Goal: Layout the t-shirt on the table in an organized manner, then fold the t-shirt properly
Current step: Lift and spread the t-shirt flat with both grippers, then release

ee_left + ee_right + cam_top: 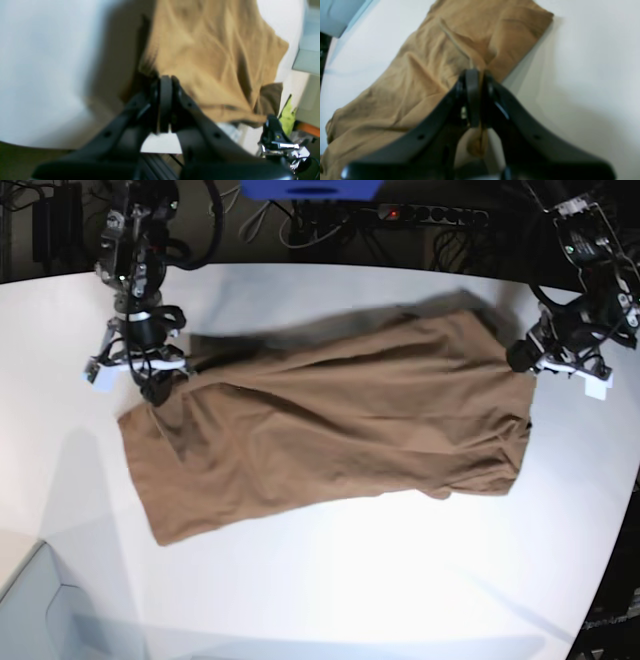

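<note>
We pinch the t-shirt (330, 430) tight with both fingers, left gripper (524, 358) and right gripper (160, 385), stretched over the desk (330, 580). Pull too hard (it slips out).

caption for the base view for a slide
Both grippers, left and right, pinch opposite ends of the brown t-shirt on the white table.

Your base view looks straight down from overhead, far enough to take in the whole t-shirt (330, 420) on the table (350, 580). Your left wrist view sits close behind the left gripper (165, 82), looking along its fingers onto cloth. Right wrist view does likewise behind the right gripper (475, 75). All three share the shirt and white tabletop
</note>
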Available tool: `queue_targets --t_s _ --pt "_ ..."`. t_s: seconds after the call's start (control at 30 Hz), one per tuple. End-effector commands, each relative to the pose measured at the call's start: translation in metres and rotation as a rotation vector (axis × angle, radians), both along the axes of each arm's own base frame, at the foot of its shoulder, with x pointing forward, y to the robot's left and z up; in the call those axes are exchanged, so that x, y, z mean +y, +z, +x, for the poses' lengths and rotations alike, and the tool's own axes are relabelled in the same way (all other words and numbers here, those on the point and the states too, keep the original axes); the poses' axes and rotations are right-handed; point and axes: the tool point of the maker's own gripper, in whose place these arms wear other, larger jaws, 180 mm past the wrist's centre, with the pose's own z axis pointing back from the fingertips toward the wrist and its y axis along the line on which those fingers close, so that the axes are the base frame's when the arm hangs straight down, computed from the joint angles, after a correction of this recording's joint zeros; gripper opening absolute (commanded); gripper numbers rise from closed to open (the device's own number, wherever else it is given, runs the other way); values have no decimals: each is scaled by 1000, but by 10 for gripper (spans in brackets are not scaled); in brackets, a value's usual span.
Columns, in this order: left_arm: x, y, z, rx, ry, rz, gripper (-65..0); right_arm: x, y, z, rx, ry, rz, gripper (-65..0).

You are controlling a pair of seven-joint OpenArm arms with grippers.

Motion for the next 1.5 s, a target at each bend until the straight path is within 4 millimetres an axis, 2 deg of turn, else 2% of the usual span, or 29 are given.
queue_targets --t_s 0.0,0.13,0.23,0.3,0.4,0.5,0.63,0.77,0.83,0.97,1.1,1.23,1.27,1.33,1.4,1.47 --pt "0 9 5 -29 -7 -7 -646 -5 12 9 -49 0 -22 -650" --pt "-7 13 9 -34 -34 -21 -628 -11 20 26 -76 5 -36 -649" --pt "-20 28 21 -73 -82 -75 -521 -12 24 36 -93 2 -33 -611" --pt "-19 41 30 -117 -95 -94 -424 -11 22 40 -91 0 -26 -569" --pt "-22 60 39 -182 -117 -142 -330 -12 17 39 -81 -7 -18 -487" --pt "-17 85 56 -259 -135 -172 -275 -11 22 37 -93 -8 -18 -397" --pt "-9 99 95 -303 -106 -206 -269 -2 27 27 -106 -17 1 -318" --pt "0 79 136 -246 -47 -163 -269 17 35 17 -121 -27 50 -284" --pt "3 69 159 -229 -28 -98 -269 32 38 11 -125 -20 82 -277" --pt "-2 41 190 -211 -16 64 -269 69 35 0 -104 61 120 -278" --pt "-27 24 208 -249 -91 217 -270 110 35 -2 -96 164 158 -281" --pt "-42 -1 206 -238 -144 297 -275 149 28 -6 -74 290 174 -281" --pt "-42 -13 201 -211 -143 297 -293 156 25 -7 -67 320 172 -281" --pt "-38 -30 195 -175 -134 301 -369 171 21 -2 -60 371 170 -282" --pt "-33 -43 188 -141 -119 301 -481 180 10 -3 -32 410 164 -284" --pt "-27 -58 180 -98 -104 300 -603 180 -7 -7 11 429 150 -318"
